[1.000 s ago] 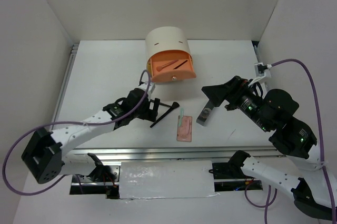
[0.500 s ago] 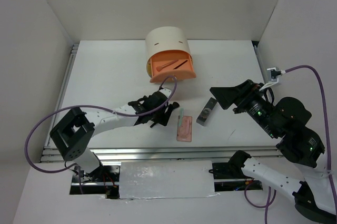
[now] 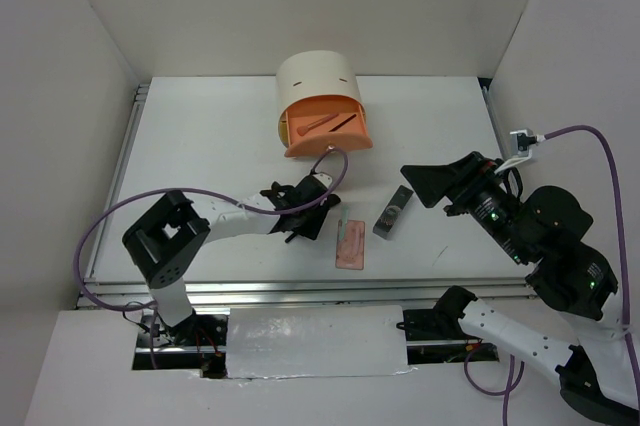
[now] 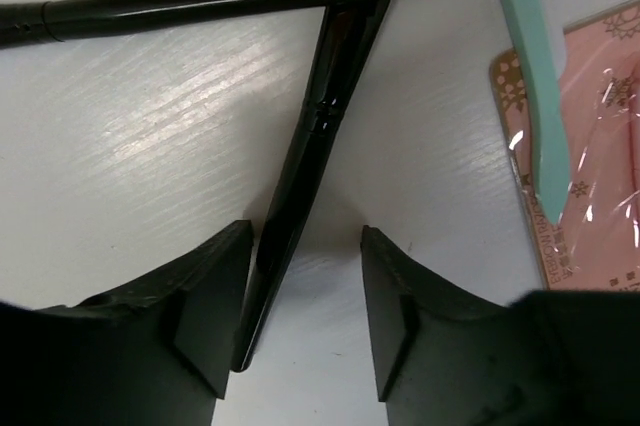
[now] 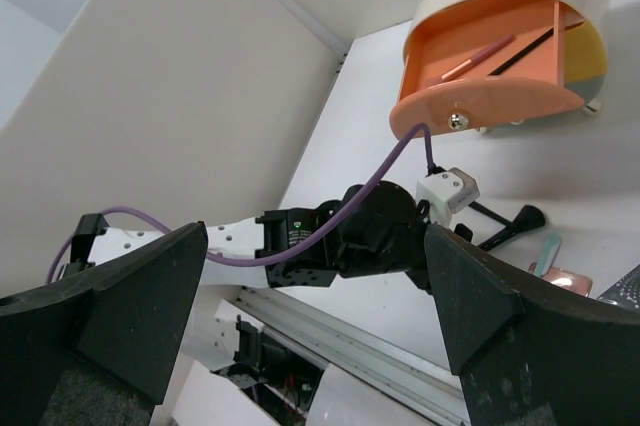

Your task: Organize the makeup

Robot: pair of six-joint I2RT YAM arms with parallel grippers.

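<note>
Two thin black brushes lie crossed on the table, one diagonal [image 4: 320,116] and one level [image 4: 200,6]. My left gripper [image 4: 305,246] is open and low over them, and the diagonal brush's handle lies between the fingers, close to the left finger [image 4: 215,286]. In the top view this gripper [image 3: 305,221] sits left of the pale teal stick [image 3: 343,218] and pink palette [image 3: 350,244]. The dark grey case [image 3: 392,212] lies to their right. My right gripper [image 3: 420,184] is open, empty and held above the table near the case.
The cream drum box [image 3: 315,81] stands at the back with its orange drawer [image 3: 330,134] pulled open. An orange-pink stick [image 5: 478,56] and a black brush [image 5: 520,46] lie inside the drawer. White walls close in both sides.
My left arm has swung right and its gripper has come down over the black brushes. My right gripper pulled back a little to the right, then held still.
</note>
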